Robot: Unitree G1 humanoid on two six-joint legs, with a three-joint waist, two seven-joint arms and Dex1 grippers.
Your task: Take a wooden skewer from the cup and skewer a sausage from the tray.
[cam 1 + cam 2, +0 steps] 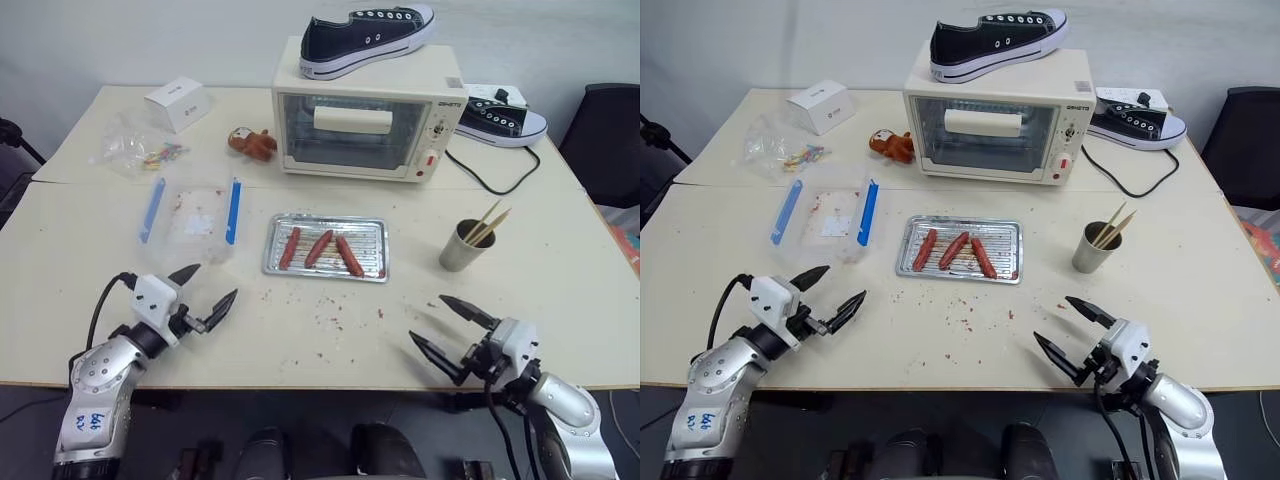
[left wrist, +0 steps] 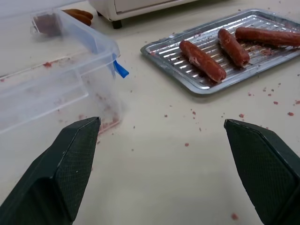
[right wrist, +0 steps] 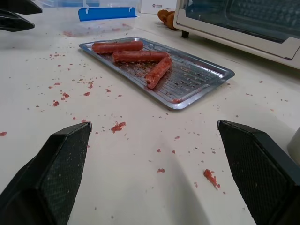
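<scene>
Both tools wide open, empty: left tool (image 1: 203, 293), right tool (image 1: 452, 329). Wooden skewer (image 1: 487, 222) is thin, probably slippery: pinch its upper end above the cup (image 1: 461, 249).

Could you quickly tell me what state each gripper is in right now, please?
Left gripper: open, fingers spread wide, holding nothing.
Right gripper: open, fingers spread wide, holding nothing.

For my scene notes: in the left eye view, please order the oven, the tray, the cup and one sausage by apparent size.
1. Oven
2. Tray
3. Cup
4. Sausage

The oven stands farthest away, yet looks largest.
</scene>
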